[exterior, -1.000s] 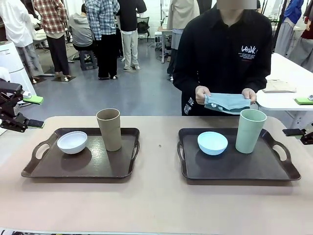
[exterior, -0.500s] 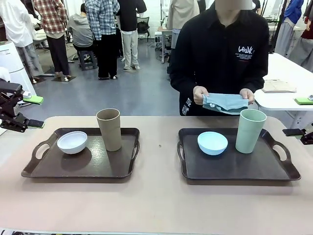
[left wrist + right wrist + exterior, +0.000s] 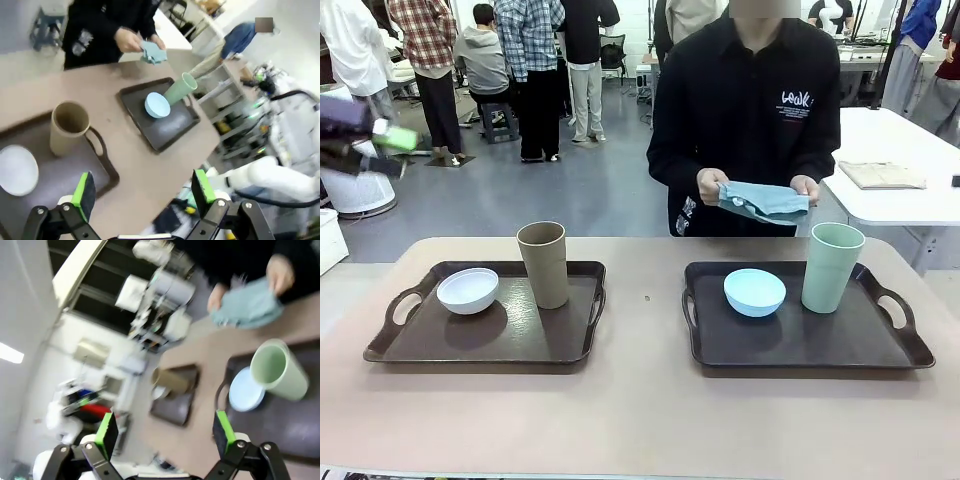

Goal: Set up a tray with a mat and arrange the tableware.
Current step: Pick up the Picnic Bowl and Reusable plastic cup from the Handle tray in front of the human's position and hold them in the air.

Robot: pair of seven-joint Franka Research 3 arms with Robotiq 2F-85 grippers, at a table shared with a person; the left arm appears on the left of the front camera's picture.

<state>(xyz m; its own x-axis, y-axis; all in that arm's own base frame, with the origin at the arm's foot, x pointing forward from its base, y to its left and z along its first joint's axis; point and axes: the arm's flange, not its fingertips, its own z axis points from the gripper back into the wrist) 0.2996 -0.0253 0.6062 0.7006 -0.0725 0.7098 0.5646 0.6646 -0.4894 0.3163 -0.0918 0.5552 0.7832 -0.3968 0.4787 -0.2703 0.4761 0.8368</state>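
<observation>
Two dark brown trays lie on the table. The left tray [image 3: 420, 345] holds a white bowl [image 3: 468, 290] and a tan cup [image 3: 543, 263]. On the right tray [image 3: 800, 345] are a light blue bowl [image 3: 754, 292] and a pale green cup [image 3: 832, 267]. Behind the table a person holds a folded blue-grey mat [image 3: 766, 201] in both hands. My left gripper [image 3: 375, 145] is a blur high at the far left. Its wrist view shows it open [image 3: 143, 192] high to the left of the left tray. My right gripper [image 3: 165, 432] is open too, high to the right of the right tray.
A white side table [image 3: 910, 200] with a folded beige cloth [image 3: 882, 175] stands at the back right. Several people stand far behind on the grey floor. The table's front half [image 3: 640, 420] is bare.
Both arms have lifted from the table's side edges: the left gripper is now high at the left, and the right has left the front view. The person has shifted left with the mat.
</observation>
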